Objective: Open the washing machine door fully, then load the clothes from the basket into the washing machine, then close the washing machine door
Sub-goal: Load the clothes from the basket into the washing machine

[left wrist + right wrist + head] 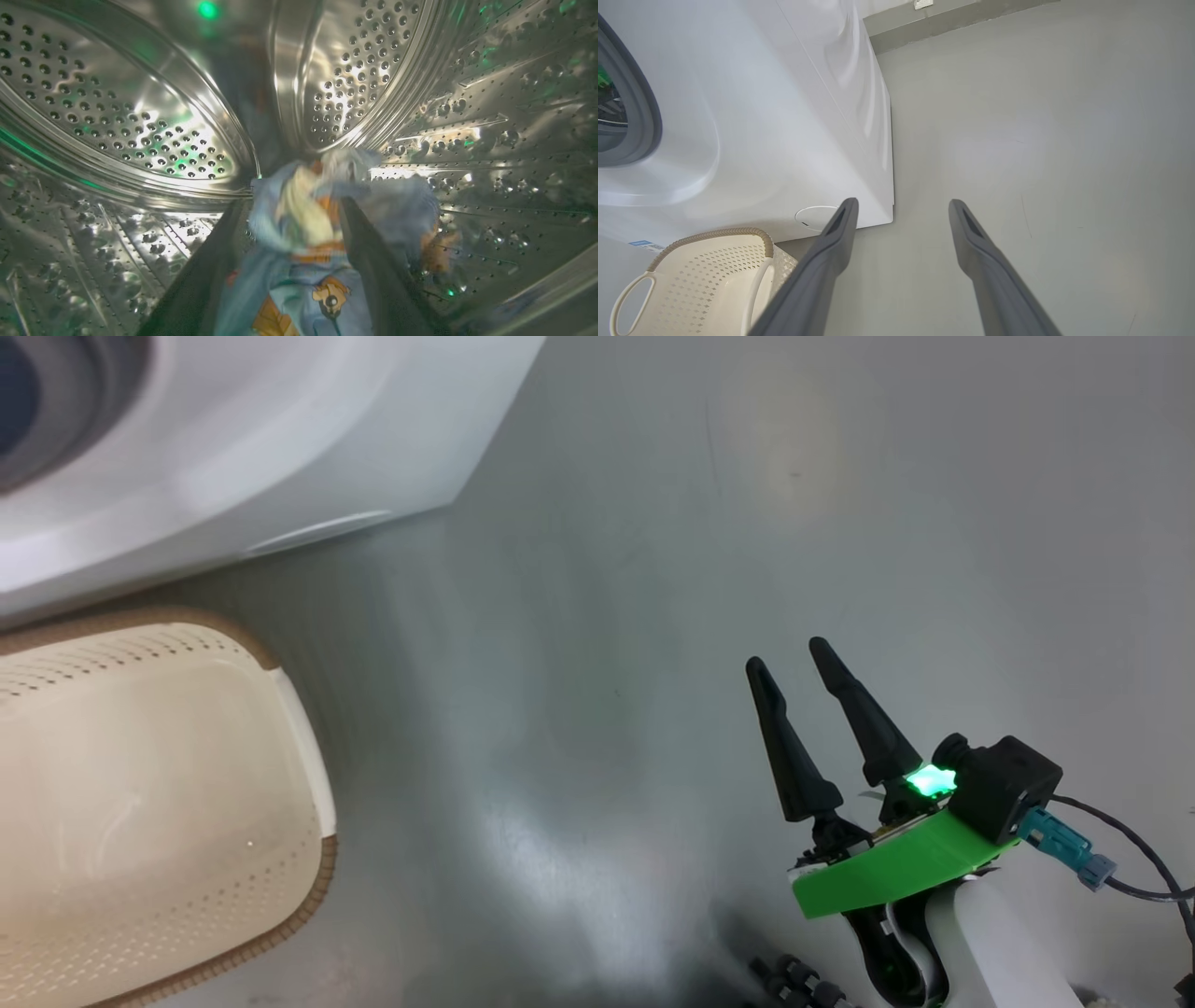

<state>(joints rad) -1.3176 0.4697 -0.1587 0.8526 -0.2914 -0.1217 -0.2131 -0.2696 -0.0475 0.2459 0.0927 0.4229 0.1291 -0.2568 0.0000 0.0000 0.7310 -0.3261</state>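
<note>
Clothes: the clothes (303, 280) lie deep in the drum, a blurred heap of light blue cloth with orange bears and a pale part, between my left fingers.
Handling: I judge them soft, limp and light. They will drape and trail rather than hold a shape, so a bunched fold in the middle of the heap is the place to pinch, not a loose hem.
Left gripper: my left gripper (294, 203) stands spread wide with the cloth loose between the fingers, so I read it as released, not pinching.
Drum: the steel drum (140, 116) wraps close around on all sides. Its perforated wall and raised ribs look smooth, but I think a trailing sleeve could catch on a rib.
Way out: the grey gasket (649, 116) rims the mouth of the washing machine (761, 116). My left arm must back out straight through it, and I would watch for cloth dragged along.
Basket: the basket (313, 803) sits on the floor just beside the machine's front, and the part I see shows its bare cream inside.
Right gripper: my right gripper (787, 653) hangs spread and holds nothing.
Open room: the grey floor (653, 569) to my right is wide and bare, well apart from the machine's corner.
</note>
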